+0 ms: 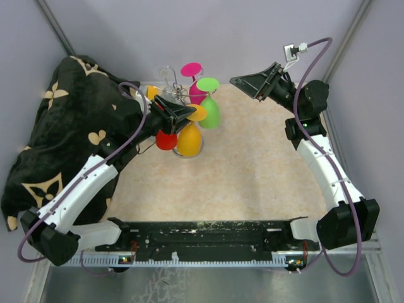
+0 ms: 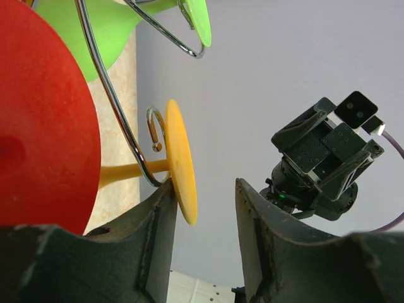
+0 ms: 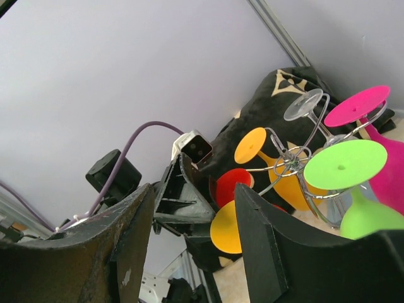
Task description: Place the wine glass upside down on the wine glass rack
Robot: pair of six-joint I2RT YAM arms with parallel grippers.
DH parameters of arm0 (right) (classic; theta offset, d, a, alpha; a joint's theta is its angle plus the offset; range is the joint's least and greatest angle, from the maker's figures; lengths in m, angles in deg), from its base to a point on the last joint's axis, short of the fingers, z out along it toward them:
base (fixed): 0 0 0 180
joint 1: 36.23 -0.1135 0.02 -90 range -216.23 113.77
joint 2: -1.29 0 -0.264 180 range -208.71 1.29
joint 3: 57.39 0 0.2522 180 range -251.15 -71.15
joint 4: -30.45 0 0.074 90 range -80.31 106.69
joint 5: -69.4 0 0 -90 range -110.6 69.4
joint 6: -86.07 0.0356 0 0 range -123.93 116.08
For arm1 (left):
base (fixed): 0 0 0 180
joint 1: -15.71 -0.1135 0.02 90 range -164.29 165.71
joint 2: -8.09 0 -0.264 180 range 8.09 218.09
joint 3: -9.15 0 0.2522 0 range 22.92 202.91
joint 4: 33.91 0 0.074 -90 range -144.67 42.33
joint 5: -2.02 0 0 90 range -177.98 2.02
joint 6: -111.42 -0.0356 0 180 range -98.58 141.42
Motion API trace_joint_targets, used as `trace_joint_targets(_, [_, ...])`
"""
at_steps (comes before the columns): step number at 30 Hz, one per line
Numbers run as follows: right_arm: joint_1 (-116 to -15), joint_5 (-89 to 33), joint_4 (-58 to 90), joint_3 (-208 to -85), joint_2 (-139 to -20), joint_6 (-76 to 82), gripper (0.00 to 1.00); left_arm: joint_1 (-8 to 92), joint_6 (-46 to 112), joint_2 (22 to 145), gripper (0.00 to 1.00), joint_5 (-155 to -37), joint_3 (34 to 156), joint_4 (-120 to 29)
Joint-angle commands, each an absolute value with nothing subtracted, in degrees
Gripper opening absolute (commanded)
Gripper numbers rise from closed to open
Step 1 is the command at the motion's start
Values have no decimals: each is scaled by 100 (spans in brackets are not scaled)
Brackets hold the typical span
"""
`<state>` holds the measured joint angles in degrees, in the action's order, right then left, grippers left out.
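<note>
wine glass (image 2: 180, 161): orange, hanging bowl-down, stem in a loop of the wine glass rack (image 2: 120, 113).
left pincer (image 2: 205, 189): jaws apart either side of its foot, not clamped.
axis: stem lies across my fingers, with the foot edge-on between them.
right pincer (image 3: 192, 196): apart, empty, well off.
hidden: i can't tell whether the foot touches a finger; the bowl is behind the red glass (image 2: 44, 120).

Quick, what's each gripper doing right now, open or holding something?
Left gripper: open, jaws astride the foot of the orange wine glass, not clamping it.
Right gripper: open, holding nothing.
</note>
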<state>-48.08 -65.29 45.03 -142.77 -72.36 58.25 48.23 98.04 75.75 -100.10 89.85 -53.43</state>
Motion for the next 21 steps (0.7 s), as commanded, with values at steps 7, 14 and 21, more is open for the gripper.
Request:
trace_joint_targets(7, [-4782, -6523, 4938, -14281, -7210, 5874, 54, 4852, 9655, 7332, 50, -10125, 8994, -5558])
trace_joint_targets(14, [-4783, -6525, 4895, -14272, -7167, 5857, 54, 4850, 9672, 7364, 51, -10186, 8914, -5585])
trace_joint_targets(21, [-4782, -6525, 4870, -14254, -7136, 5853, 54, 4850, 9652, 7303, 55, -10230, 8844, -5591])
